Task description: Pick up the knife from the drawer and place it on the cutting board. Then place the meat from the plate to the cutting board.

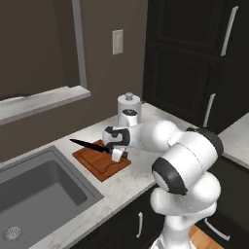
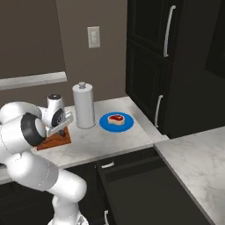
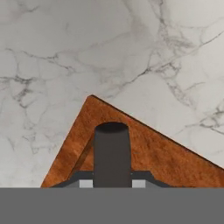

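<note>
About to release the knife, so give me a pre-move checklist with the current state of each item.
1. End effector shut on the knife: ok.
2. Knife over the cutting board: ok; the tip overhangs the sink-side edge.
3. Knife resting on the board: cannot tell.
4. Board flat on the counter: ok.
5. Meat waiting on the plate: ok.
6. Paper towel roll upright between board and plate: ok, mind it.

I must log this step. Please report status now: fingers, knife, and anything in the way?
Fingers shut on knife, held just above cutting board. Meat on plate. Nothing in the way.
</note>
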Robot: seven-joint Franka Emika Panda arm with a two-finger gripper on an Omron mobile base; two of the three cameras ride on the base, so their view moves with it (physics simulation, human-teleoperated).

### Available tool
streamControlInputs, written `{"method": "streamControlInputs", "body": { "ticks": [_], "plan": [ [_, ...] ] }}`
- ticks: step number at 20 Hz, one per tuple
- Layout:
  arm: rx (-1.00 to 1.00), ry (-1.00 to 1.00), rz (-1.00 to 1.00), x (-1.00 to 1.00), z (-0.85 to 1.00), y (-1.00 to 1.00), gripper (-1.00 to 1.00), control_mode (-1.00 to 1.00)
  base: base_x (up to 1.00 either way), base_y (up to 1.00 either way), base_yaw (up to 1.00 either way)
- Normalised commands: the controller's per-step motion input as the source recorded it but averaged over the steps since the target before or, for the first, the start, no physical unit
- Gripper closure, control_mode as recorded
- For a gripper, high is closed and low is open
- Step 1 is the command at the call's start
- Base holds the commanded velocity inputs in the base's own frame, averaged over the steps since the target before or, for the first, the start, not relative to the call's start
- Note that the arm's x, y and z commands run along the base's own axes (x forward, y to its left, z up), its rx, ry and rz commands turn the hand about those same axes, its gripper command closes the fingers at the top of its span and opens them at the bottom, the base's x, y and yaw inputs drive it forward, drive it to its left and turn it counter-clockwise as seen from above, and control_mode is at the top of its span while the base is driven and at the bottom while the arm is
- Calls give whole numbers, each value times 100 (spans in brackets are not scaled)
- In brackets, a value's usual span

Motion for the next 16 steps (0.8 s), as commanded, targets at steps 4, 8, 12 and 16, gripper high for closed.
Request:
{"method": "streamControlInputs", "body": {
  "ticks": [4, 8, 12, 16],
  "plan": [
    [-4, 16, 0, 36, -5, 31, 100, -100, 0, 0, 0],
    [-5, 13, 0, 28, -16, 32, 100, -100, 0, 0, 0],
    [-5, 9, 0, 20, -13, 26, 100, -100, 0, 0, 0],
    [-2, 3, 0, 15, -7, 21, 100, -100, 0, 0, 0]
  ]
}}
